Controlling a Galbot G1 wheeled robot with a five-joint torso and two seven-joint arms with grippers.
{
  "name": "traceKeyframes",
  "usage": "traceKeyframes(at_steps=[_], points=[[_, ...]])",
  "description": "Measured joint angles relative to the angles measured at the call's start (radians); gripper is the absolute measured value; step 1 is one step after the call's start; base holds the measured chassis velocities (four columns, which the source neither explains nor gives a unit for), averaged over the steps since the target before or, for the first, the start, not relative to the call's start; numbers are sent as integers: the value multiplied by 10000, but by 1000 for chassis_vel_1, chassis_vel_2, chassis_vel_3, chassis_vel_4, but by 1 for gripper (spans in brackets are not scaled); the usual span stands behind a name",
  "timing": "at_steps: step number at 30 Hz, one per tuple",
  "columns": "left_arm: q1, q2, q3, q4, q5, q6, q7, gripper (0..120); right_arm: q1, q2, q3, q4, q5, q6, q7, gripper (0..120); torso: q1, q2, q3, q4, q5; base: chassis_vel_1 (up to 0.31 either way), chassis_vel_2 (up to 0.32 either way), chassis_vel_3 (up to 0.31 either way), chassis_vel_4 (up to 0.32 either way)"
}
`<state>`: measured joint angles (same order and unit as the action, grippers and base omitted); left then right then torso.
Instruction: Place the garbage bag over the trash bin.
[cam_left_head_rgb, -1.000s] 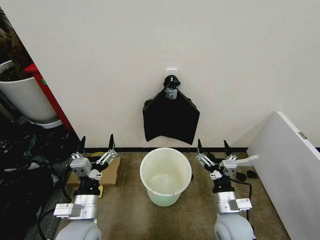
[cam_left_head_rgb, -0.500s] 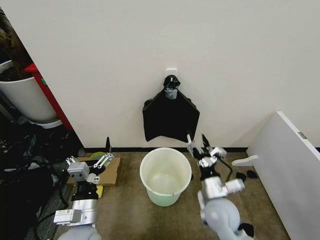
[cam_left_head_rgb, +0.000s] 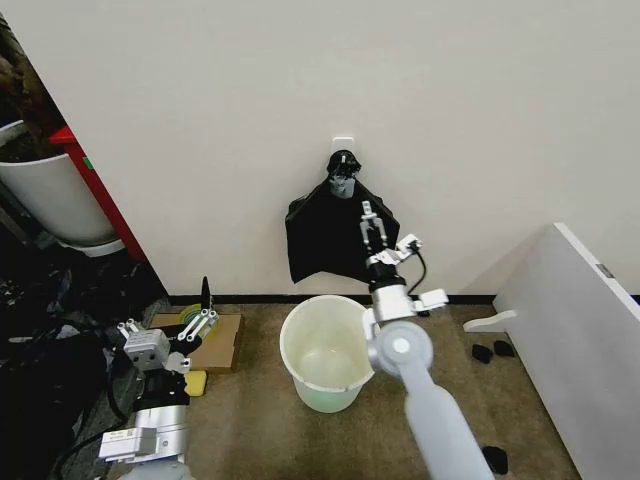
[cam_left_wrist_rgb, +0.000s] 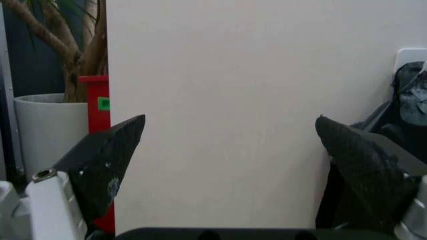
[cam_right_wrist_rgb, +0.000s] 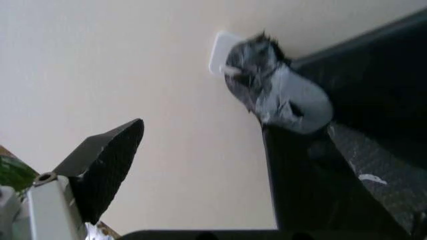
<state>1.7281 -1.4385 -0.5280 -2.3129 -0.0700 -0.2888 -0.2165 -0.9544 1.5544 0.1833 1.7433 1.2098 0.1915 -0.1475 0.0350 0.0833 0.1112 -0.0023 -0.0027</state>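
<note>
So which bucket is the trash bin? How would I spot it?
Look at the big pale wall, then down to the brown floor under the black bundle hanging there. The trash bin is the round cream bucket, open on top. The other white pot, far left, holds a plant.

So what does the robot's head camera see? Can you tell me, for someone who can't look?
The robot's right pincer reaches up, open, to black bags hanging on a white wall. Below stands a round cream bin on brown floor. The left pincer waits raised, open.

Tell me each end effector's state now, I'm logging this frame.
Left end effector: open, holding nothing, raised well above the cardboard box.
Right end effector: open, raised at the hanging black bundle.
</note>
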Motion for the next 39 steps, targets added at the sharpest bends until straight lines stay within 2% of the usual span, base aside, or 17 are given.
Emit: traceKeyframes(at_steps=[12,26,32,35,37,39], points=[[-89,10,-4,174,22,46,-186,100,1245,289,-268,-1609,-931,292,-441,100,0,0,0,-1,0,0,0,0,0],[-257,36,-10,511,-27,57,-297,100,2023,246,-209,-2874,-1323,370,-530,100,0,0,0,0,0,0,0,0,0],[-314,65,-9,587,-46,60,-300,100,2256,242,-124,-3023,-1324,371,-484,100,0,0,0,0,1,0,0,0,0],[-323,101,11,596,-50,64,-302,100,2307,213,-67,-2998,-1308,382,-464,88,0,0,0,0,1,0,0,0,0],[-326,112,11,601,-52,65,-302,100,2307,211,-59,-2952,-1304,384,-462,86,0,0,0,-1,1,0,0,0,0],[-345,129,17,611,-57,73,-305,100,2274,213,-42,-2802,-1297,388,-454,75,0,0,-1,0,1,0,0,0,0]])
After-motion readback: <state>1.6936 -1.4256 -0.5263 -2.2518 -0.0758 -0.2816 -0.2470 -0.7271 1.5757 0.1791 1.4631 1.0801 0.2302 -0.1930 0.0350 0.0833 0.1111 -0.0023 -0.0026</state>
